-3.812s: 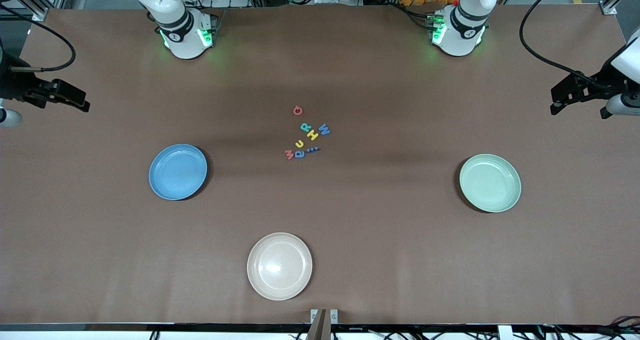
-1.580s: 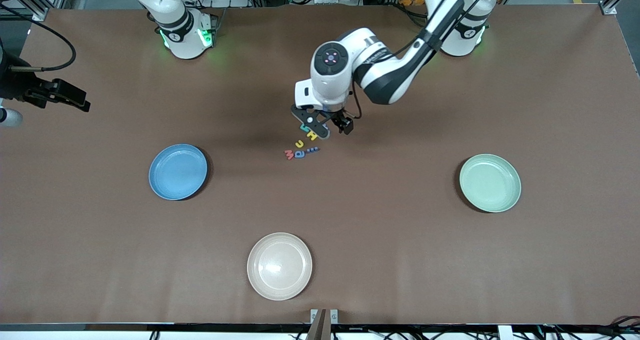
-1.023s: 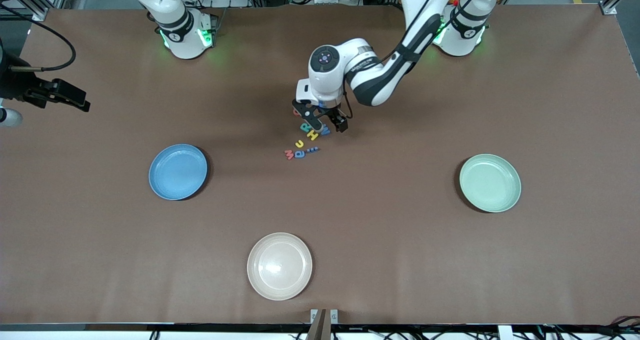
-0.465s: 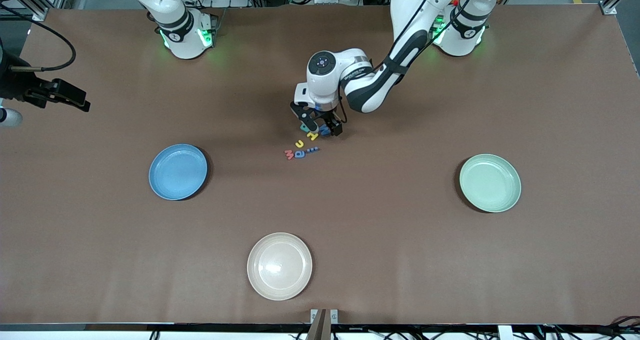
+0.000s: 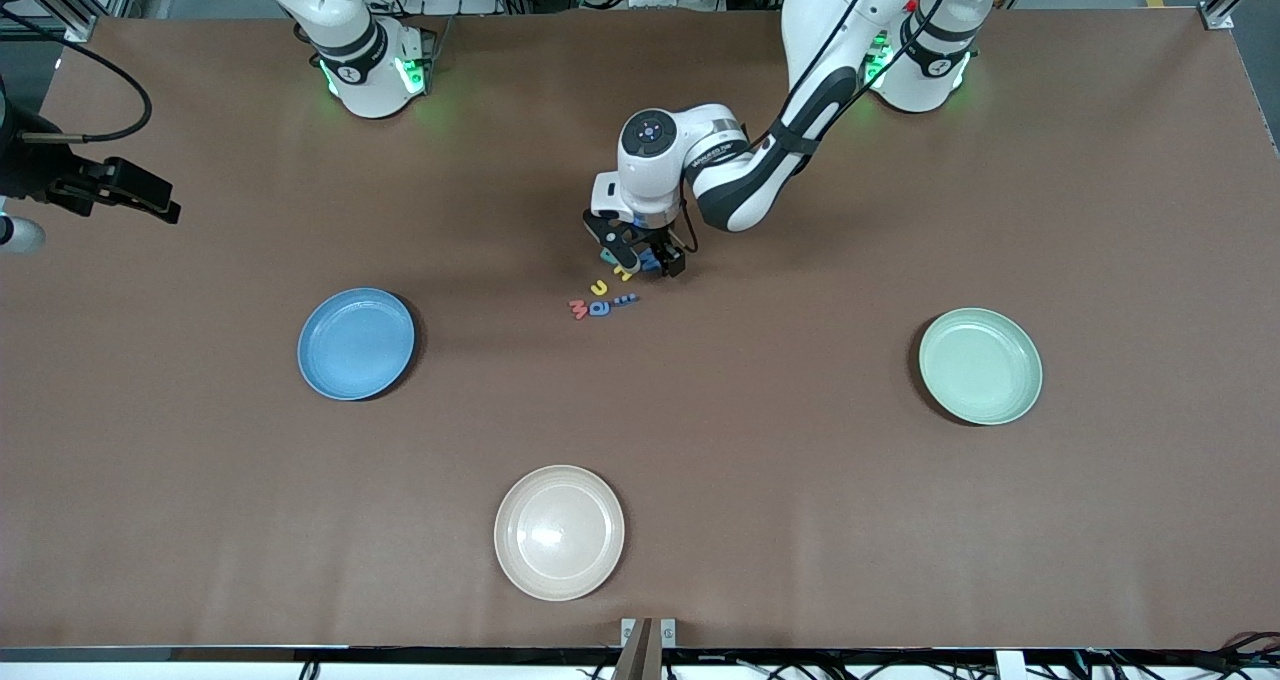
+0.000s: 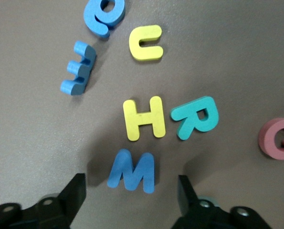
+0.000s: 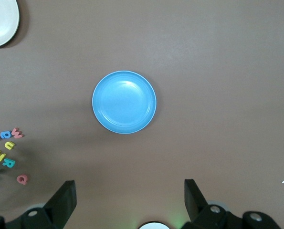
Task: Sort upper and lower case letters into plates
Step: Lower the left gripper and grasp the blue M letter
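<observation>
The left gripper [image 6: 132, 191] is low over the letter cluster mid-table, fingers [image 6: 75, 193] spread either side of the blue M [image 6: 131, 171], not touching it. The left wrist view shows the yellow H [image 6: 143, 118] and teal R [image 6: 195, 117] just beside the M; the front view shows only parts of them. The right gripper [image 7: 127, 202] waits with fingers spread, high above the blue plate [image 5: 356, 344]. The mint plate [image 5: 980, 365] lies toward the left arm's end.

Left arm swung in from its end of the brown table, left gripper [image 5: 643, 259] dropped low onto the letter cluster mid-table, black fingers [image 6: 75, 193] now straddling the small blue foam letter M [image 6: 131, 170], gap between them narrower than a second ago.
</observation>
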{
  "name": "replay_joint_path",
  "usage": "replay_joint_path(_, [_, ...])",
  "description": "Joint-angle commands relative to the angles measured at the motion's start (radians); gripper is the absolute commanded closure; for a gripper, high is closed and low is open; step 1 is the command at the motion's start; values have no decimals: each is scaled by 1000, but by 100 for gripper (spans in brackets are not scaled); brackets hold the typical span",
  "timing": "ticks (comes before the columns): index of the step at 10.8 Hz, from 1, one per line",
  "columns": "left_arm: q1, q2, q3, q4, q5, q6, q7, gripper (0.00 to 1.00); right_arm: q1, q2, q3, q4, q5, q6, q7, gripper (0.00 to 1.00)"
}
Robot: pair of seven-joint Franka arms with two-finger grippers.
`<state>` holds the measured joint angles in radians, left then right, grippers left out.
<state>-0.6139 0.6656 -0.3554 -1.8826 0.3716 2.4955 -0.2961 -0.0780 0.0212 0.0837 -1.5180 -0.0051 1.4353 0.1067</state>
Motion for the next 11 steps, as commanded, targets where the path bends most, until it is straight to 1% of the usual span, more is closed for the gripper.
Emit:
replay_joint_path(1, [-15, 19, 12, 16, 35, 16, -31, 31, 4, -3, -1, 9, -1, -12, 13, 0])
replay_joint_path(2, [-15, 23, 13, 16, 35, 16, -31, 34, 3, -3, -1, 9, -1, -12, 13, 0])
replay_joint_path(3, [-15, 28, 12, 19, 33, 16, -31, 40, 4, -3, -1, 9, -1, -12, 11, 0])
replay_joint_path(4, [-17, 32, 16, 28, 33, 16, -31, 50, 3, -1, -1, 9, -1, -12, 13, 0])
replay_joint_path(5, [-15, 28, 19, 28, 33, 16, -32, 90, 3, -3, -1, 9, -1, -12, 13, 0])
replay_joint_path(6, [-9, 14, 38, 25, 35, 13, -34, 100, 4, -3, -1, 9, -1, -12, 11, 0])
replay_joint_path(7, [6, -10, 47, 19, 35, 6, -26, 100, 3, -3, -1, 9, -1, -10, 13, 0])
replay_joint_path(9, [107, -133, 49, -33, 30, -30, -25, 100, 4, -3, -1, 9, -1, -12, 13, 0])
replay_joint_path(11, [207, -233, 46, -36, 21, -165, -11, 100, 4, -3, -1, 9, -1, -10, 13, 0])
